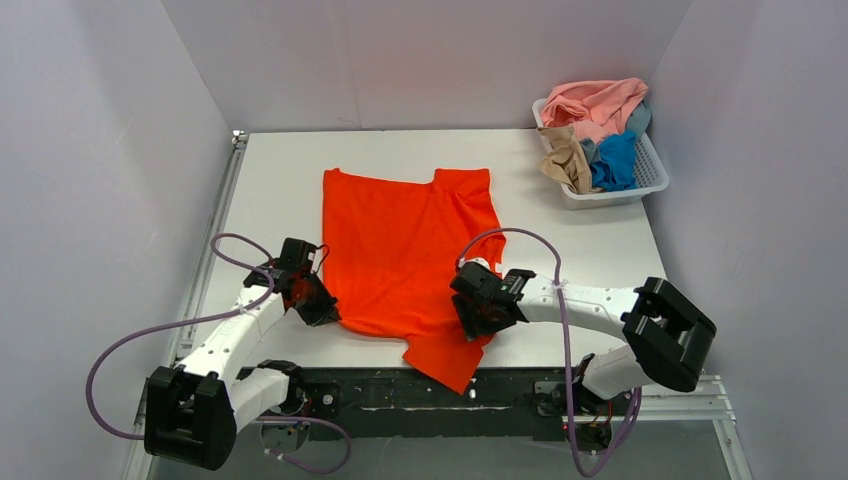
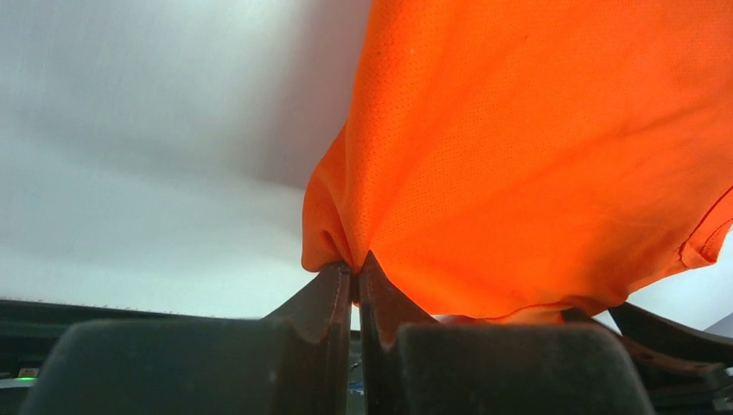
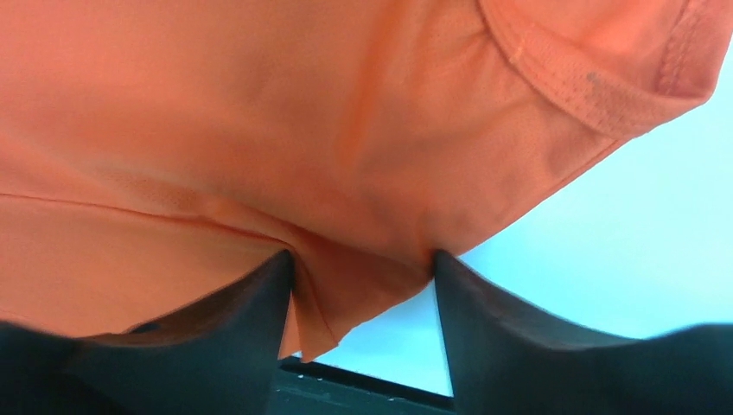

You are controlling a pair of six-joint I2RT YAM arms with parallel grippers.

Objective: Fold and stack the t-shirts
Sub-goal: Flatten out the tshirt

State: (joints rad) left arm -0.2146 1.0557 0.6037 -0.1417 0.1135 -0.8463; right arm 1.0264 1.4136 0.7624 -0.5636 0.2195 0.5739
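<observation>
A bright orange-red t-shirt (image 1: 405, 245) lies spread on the white table (image 1: 270, 190), one sleeve hanging over the near edge. My left gripper (image 1: 325, 312) is shut on the shirt's near left corner; in the left wrist view its fingertips (image 2: 341, 275) pinch a fold of the orange cloth (image 2: 536, 156). My right gripper (image 1: 478, 322) sits at the shirt's near right edge with jaws apart; in the right wrist view the cloth (image 3: 259, 130) lies between and above the open fingers (image 3: 259, 298). Salmon pink (image 1: 595, 103), tan-beige (image 1: 567, 158) and blue (image 1: 615, 160) shirts lie in the basket.
A white slatted basket (image 1: 655, 175) stands at the table's far right corner. White walls enclose the table on three sides. A metal rail runs along the left edge (image 1: 222, 215). Purple cables loop from both arms.
</observation>
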